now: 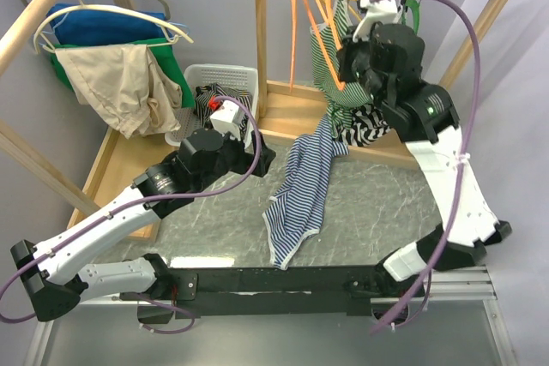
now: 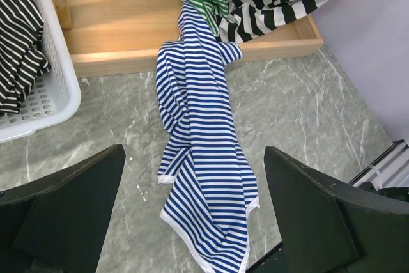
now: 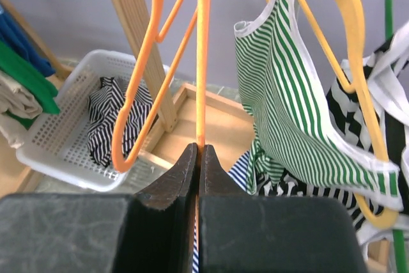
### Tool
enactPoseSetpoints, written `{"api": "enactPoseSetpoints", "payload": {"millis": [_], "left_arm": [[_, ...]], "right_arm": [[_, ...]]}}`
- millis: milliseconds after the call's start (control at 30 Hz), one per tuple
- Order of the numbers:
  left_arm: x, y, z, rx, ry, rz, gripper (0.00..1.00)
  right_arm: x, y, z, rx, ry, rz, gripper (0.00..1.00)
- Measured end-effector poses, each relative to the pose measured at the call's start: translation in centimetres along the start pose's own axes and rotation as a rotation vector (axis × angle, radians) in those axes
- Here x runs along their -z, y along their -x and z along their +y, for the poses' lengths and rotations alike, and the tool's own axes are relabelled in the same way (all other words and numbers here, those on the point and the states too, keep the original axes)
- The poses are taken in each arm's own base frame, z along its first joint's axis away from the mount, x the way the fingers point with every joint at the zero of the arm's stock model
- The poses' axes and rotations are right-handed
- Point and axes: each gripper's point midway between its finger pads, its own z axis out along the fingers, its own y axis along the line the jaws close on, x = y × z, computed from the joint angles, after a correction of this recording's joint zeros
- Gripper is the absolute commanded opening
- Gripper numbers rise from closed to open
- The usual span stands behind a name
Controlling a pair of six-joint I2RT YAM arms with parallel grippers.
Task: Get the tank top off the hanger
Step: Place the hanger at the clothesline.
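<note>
A blue-and-white striped tank top [image 1: 302,186] [image 2: 204,158] lies stretched out on the marble table, its upper end reaching the wooden rack base. The orange hanger [image 1: 295,23] [image 3: 203,62] hangs bare from the rail. My right gripper [image 3: 199,148] [image 1: 347,40] is shut on a thin bar of that hanger. The left gripper [image 2: 195,158] [image 1: 262,156] hovers wide open over the tank top's lower half, its fingers apart from the cloth.
A green striped top [image 3: 287,94] hangs on a yellow hanger [image 3: 345,17] beside the orange one, with a black-and-white garment [image 1: 369,122] below. A white basket [image 1: 225,79] [image 2: 57,94] holds striped clothes. A second rack with clothes [image 1: 111,66] stands left.
</note>
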Motion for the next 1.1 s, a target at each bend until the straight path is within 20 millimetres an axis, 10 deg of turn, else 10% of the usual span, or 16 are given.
{"api": "enactPoseSetpoints", "payload": {"millis": [300,667,767,800,833,967,1100], "left_arm": [[-0.3,-0.9,0.0,-0.001,-0.005,0.021,0.96],[-0.6,-1.7,0.2,-0.004,-0.004,0.041,0.96],[-0.8,-2.0,0.1,-0.001,-0.006,0.052,0.96],[-0.9,-2.1,0.1,0.0,-0.008,0.057,0.96],[-1.0,-2.2,0.0,0.002,-0.01,0.061,0.96],[-1.7,-3.1,-0.3,0.004,-0.02,0.092,0.96],[-3.0,-5.1,-0.2,0.002,-0.019,0.146,0.96]], "right_arm": [[-5.4,-2.1,0.7,0.021,0.0,0.079,0.0],[-6.6,-5.6,1.3,0.005,0.026,0.135,0.0],[-6.2,-5.4,1.2,-0.007,0.028,0.123,0.35],[-6.0,-5.3,1.2,-0.012,0.029,0.119,0.66],[-5.8,-5.2,1.2,-0.017,0.031,0.116,0.76],[-4.5,-4.8,0.7,-0.034,0.028,0.097,1.0],[-1.6,-5.4,-0.5,-0.058,0.007,0.08,1.0]]}}
